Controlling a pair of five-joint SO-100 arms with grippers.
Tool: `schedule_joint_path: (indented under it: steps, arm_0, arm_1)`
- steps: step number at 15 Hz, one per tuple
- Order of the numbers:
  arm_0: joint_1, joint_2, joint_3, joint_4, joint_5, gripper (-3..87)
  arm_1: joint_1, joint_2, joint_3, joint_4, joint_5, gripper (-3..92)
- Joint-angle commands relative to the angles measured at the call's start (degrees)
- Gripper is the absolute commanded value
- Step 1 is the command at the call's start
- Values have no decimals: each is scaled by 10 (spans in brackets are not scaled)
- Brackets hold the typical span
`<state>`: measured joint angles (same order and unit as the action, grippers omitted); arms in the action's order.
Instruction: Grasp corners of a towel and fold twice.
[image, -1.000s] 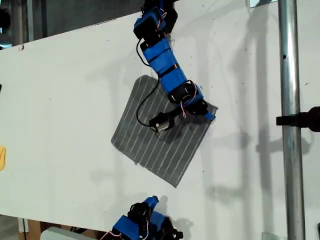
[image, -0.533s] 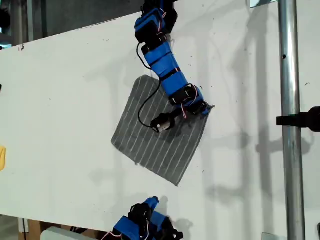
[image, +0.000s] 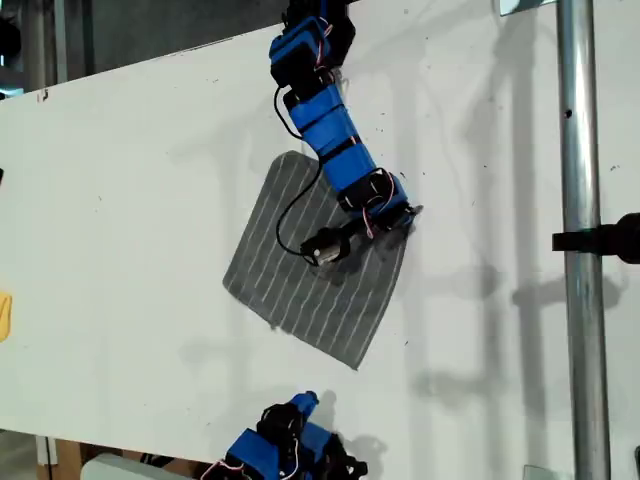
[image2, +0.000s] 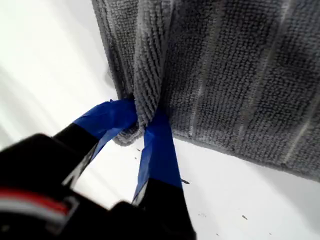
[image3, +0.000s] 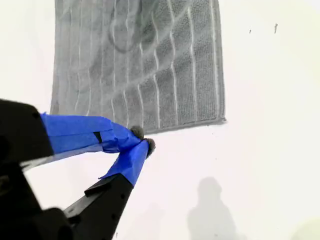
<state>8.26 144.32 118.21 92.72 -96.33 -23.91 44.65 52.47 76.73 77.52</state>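
The dark grey striped towel (image: 300, 275) lies spread on the white table (image: 120, 200), set diagonally. My first gripper (image: 403, 216) is at the towel's corner on the exterior view's right. It is shut on that corner (image2: 136, 122), with the cloth bunched and lifted between the blue fingers (image2: 157, 150). My second gripper (image: 300, 404) hovers at the exterior view's bottom edge, apart from the towel's near corner (image: 352, 366). Its blue fingertips (image3: 131, 155) meet with nothing between them, and the towel (image3: 140, 65) and a free corner (image3: 222, 120) lie beyond.
A vertical metal pole (image: 578, 250) with a black clamp (image: 600, 240) stands at the exterior view's right. A yellow object (image: 4, 315) pokes in at that view's left edge. The first arm's black camera housing (image: 322, 245) hangs over the towel's middle.
My first gripper has closed on the towel's right-hand corner and drawn it slightly towards the exterior view's left, pulling that edge inward. The second arm has not moved.
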Motion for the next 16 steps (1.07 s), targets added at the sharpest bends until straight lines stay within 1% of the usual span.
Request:
schedule_joint_path:
  steps: [1,2,4,5,6,8,9,10,12,14,15,16]
  arm_0:
    - [-8,-102,-131,25,36,-29]
    - [-5,-150,-181,21,72,-29]
    - [-5,-224,-267,34,141,-26]
    - [-12,-236,-279,34,171,60]
    - [-12,-237,-283,33,190,192]
    - [-17,-242,-295,38,249,268]
    - [-20,-247,-297,38,280,332]
    - [-21,-262,-298,40,302,337]
    - [-15,-287,-266,28,293,325]
    - [4,-314,-215,-2,265,334]
    - [16,-323,-185,-34,257,334]
    - [23,-323,-138,-80,243,330]
  arm_1:
    - [4,3,4,-15,4,-3]
    - [4,2,4,-15,4,-3]
    - [4,2,4,-17,4,-3]
    - [2,2,4,-19,4,-3]
    - [0,2,4,-22,5,-3]
    - [-4,2,4,-25,8,-3]
    - [-4,1,4,-27,10,-3]
    - [-5,1,5,-29,10,-3]
    - [-6,2,5,-29,11,-3]
    - [-7,2,5,-31,13,-3]
    - [-7,3,5,-31,13,-3]
    - [-7,4,5,-31,13,-3]
